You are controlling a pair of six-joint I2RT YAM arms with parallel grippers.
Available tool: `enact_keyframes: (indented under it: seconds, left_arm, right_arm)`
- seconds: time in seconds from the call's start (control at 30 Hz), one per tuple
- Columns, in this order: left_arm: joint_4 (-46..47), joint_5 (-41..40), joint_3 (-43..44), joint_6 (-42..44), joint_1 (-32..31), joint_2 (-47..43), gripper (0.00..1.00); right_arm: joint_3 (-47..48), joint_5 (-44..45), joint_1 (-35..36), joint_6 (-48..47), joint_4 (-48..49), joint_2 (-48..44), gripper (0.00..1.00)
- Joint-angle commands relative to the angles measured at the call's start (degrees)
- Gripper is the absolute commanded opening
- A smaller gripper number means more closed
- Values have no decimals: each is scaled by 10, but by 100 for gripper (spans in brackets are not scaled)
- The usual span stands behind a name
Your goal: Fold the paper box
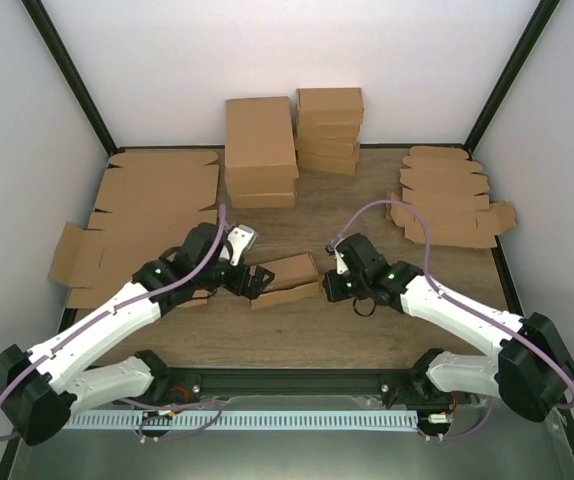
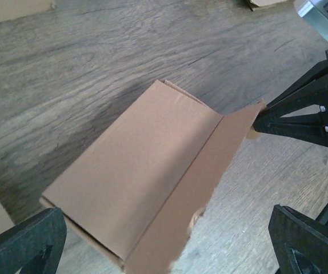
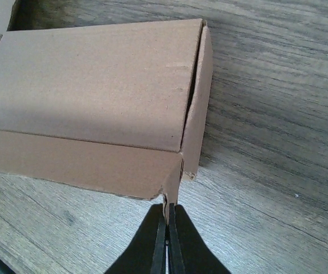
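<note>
The paper box lies half-formed on the table, just in front of the stack of larger boxes, with its long side flap untucked. The right gripper is clamped on that flap's corner. The left gripper, also in front of the stack, stands spread wide astride the box. The flap likely folds best pressed evenly along its crease while the pinched corner is held steady.

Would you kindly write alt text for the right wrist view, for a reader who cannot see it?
The right tool, shut, pinches a thin flap edge at the near corner of the brown paper box, which lies on a wood-grain table.
</note>
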Motion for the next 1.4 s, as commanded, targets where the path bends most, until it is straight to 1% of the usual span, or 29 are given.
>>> enact_keyframes:
  seconds: [0.0, 0.1, 0.23, 0.4, 0.47, 0.53, 0.63, 0.7, 0.83, 0.87, 0.9, 0.93, 1.03, 1.1, 1.17, 1.23, 1.33, 1.37]
  left_arm:
    - [32, 30, 1, 93, -3, 32, 100]
    - [18, 38, 23, 142, -3, 79, 100]
    - [43, 98, 30, 158, -7, 115, 100]
    - [59, 89, 20, 168, -21, 129, 100]
    - [56, 80, 23, 165, -23, 130, 98]
    - [52, 54, 28, 151, -24, 120, 97]
    - [54, 19, 34, 112, -23, 70, 99]
    - [47, 4, 39, 78, -23, 33, 100]
    - [14, -19, 46, 41, -22, -26, 100]
    - [7, -36, 44, 22, -21, -35, 100]
    - [-4, -72, 40, -18, -16, -42, 100]
    - [-21, -81, 40, -41, 4, -39, 100]
    - [-49, -24, 47, -74, 86, -7, 100]
    - [-26, 7, 31, -90, 120, -14, 100]
    - [-4, 21, 20, -102, 147, -23, 99]
    - [-2, 46, 22, -97, 163, -18, 98]
    - [0, 114, 12, -60, 162, -15, 100]
    - [-2, 119, 2, -57, 162, -20, 100]
  right_arm:
    - [1, -1, 4, -9, 10, -8, 2]
    - [2, -1, 4, -10, 10, -7, 2]
    - [8, 2, 4, -10, 6, -2, 2]
    - [14, 12, 4, -11, 6, 3, 2]
    - [14, 10, 4, -10, 12, 2, 2]
    - [18, 10, 4, -6, 15, -1, 2]
    - [37, 15, 4, 4, -1, -4, 2]
    - [64, 17, 4, 10, -40, 4, 2]
    - [118, 2, 3, 24, -114, 15, 2]
    - [127, 0, 4, 27, -129, 13, 2]
    - [134, -3, 4, 31, -143, 8, 2]
    - [142, -6, 4, 34, -157, 4, 2]
    - [167, -15, 3, 41, -206, -1, 2]
    - [182, -31, 3, 42, -236, 2, 2]
    - [189, -37, 4, 43, -252, 3, 2]
    - [182, -27, 4, 46, -245, -7, 2]
    - [165, -23, 4, 47, -223, -12, 2]
    - [155, -26, 3, 45, -211, -13, 1]
